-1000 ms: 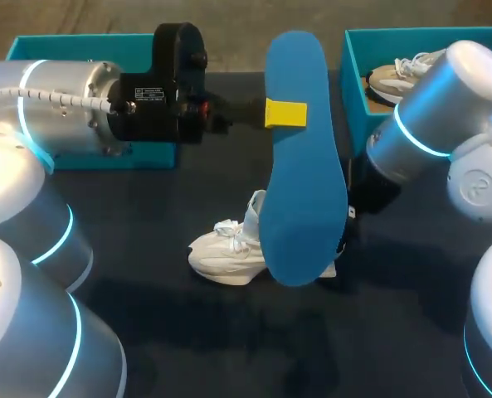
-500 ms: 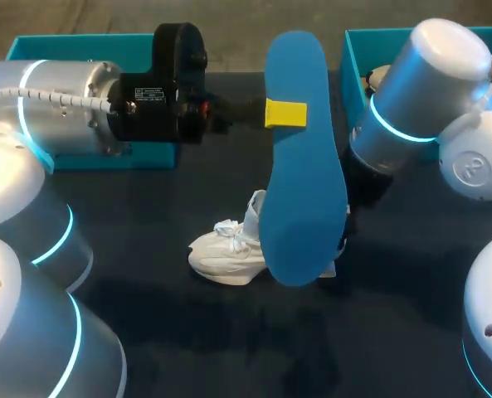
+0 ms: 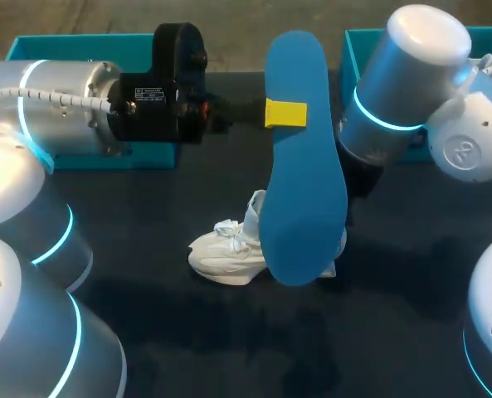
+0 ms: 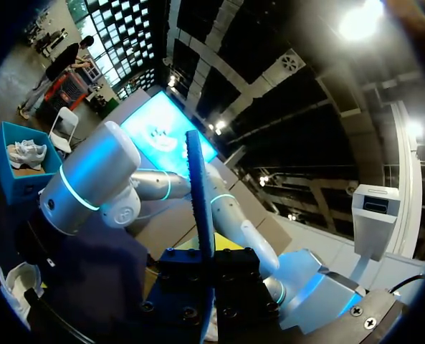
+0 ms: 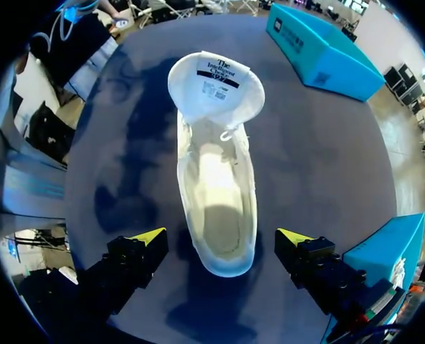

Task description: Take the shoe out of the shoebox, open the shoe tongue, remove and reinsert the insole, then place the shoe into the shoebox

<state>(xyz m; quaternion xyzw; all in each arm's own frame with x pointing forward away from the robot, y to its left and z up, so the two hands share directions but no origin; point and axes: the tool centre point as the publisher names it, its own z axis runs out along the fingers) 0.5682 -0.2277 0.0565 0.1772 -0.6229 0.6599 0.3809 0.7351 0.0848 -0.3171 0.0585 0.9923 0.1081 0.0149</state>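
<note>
My left gripper (image 3: 285,113) is shut on a big blue insole (image 3: 299,174) and holds it up above the table. In the left wrist view the insole (image 4: 198,186) stands edge-on between that gripper's (image 4: 206,264) fingers. The white shoe (image 3: 222,253) lies on the dark table, partly hidden behind the insole. In the right wrist view the shoe (image 5: 216,179) sits right below my right gripper (image 5: 221,238). Its tongue (image 5: 216,86) is folded forward and its inside is bare. The right gripper's yellow-tipped fingers (image 5: 147,236) stand open on either side of the heel, touching nothing.
A teal shoebox (image 3: 351,58) stands at the back right, largely covered by my right arm (image 3: 411,91). A second teal box part (image 3: 80,46) is at the back left behind my left arm. In the right wrist view teal boxes (image 5: 323,54) (image 5: 384,251) lie ahead of and beside the gripper.
My right arm has swung left and towards the back, over the shoebox and nearer the insole. The left arm, the insole and the shoe have stayed put.
</note>
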